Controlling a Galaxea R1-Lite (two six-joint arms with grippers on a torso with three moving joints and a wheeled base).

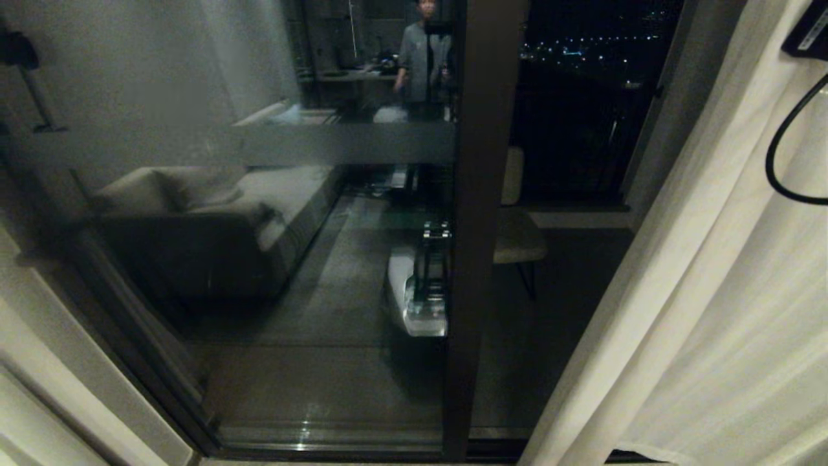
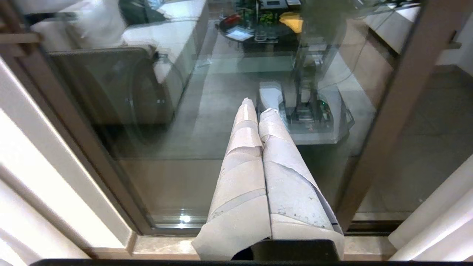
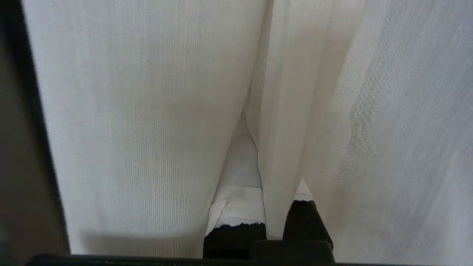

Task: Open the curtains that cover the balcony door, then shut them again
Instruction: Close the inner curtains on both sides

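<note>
The balcony door [image 1: 323, 259] stood uncovered, its dark frame post vertical. The curtains [image 1: 711, 323] hung bunched at its right, pleats running floorward. The right gripper [image 3: 264, 147] pinched 1 sheer fold; the left gripper [image 2: 257, 107] hung clenched, empty.

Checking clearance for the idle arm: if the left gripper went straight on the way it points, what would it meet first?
Most likely the glass pane of the balcony door. The shut left gripper points at it with nothing visible between, though depth is unclear.
</note>
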